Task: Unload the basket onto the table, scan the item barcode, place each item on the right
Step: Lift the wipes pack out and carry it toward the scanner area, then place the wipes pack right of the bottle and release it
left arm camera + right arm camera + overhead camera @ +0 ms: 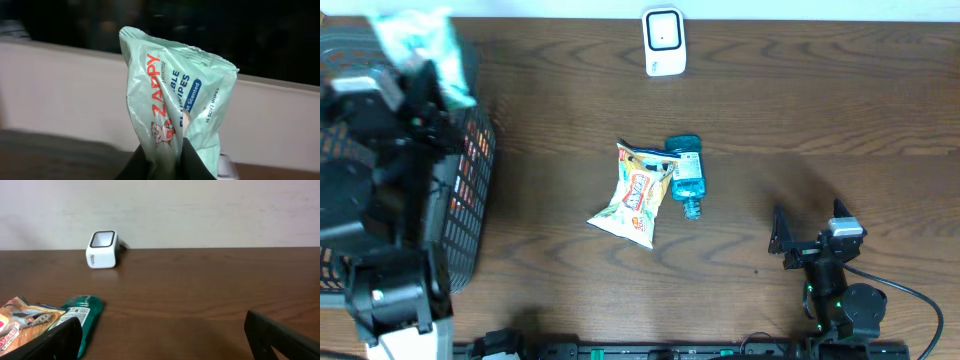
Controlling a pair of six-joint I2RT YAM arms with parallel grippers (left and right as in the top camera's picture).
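A mint-green pack of wipes (420,40) (170,95) hangs in the air at the far left, over the basket. My left gripper (172,150) (420,72) is shut on its lower end, so the pack stands upright with its printed front toward the wrist camera. No barcode shows on that face. The white scanner (663,40) (103,249) stands at the back middle of the table, well right of the pack. My right gripper (808,225) (165,345) is held above the table on the right, open, with nothing between its fingers.
A grey mesh basket (470,190) fills the left edge under the left arm. In the middle of the table lie a yellow snack bag (635,195) (25,320) and a teal bottle (686,172) (80,312), side by side.
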